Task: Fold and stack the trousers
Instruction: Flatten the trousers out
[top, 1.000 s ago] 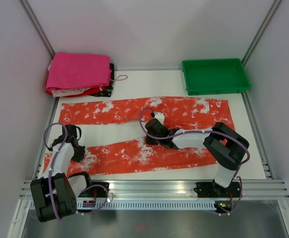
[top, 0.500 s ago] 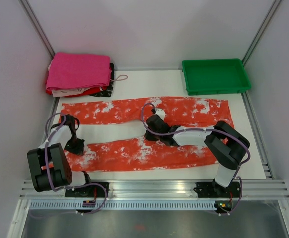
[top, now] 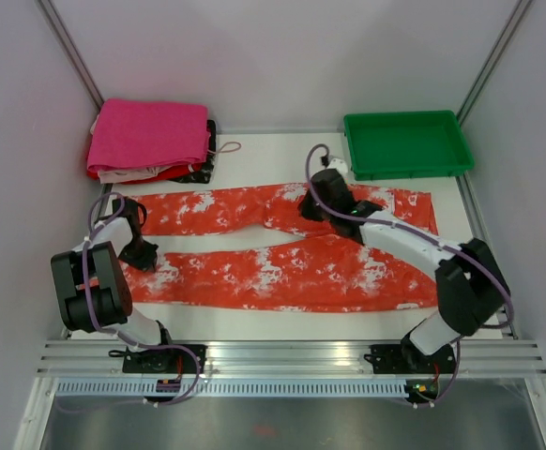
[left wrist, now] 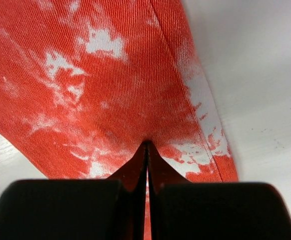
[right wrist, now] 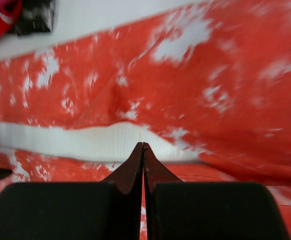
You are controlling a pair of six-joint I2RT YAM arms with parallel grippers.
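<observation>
The orange-red, white-blotched trousers (top: 282,277) lie spread on the white table, two long legs running left to right and nearly touching. My left gripper (top: 142,255) is down on the left end of the near leg, shut, with fabric pinched in its tips (left wrist: 146,144). My right gripper (top: 322,204) sits over the far leg in front of the green tray; it is shut (right wrist: 143,145), with red cloth showing in the slit between its fingers. In the right wrist view a strip of bare table separates the two legs (right wrist: 235,100).
A folded magenta-pink cloth (top: 151,136) tops a small stack at the back left, with a black item (top: 198,172) beside it. A green tray (top: 409,172) stands at the back right. Walls close in on both sides, and an aluminium rail (top: 292,354) runs along the near edge.
The right gripper has moved away from me and to the right, the left gripper has also moved farther back, and the near leg has been drawn up close to the far leg.
</observation>
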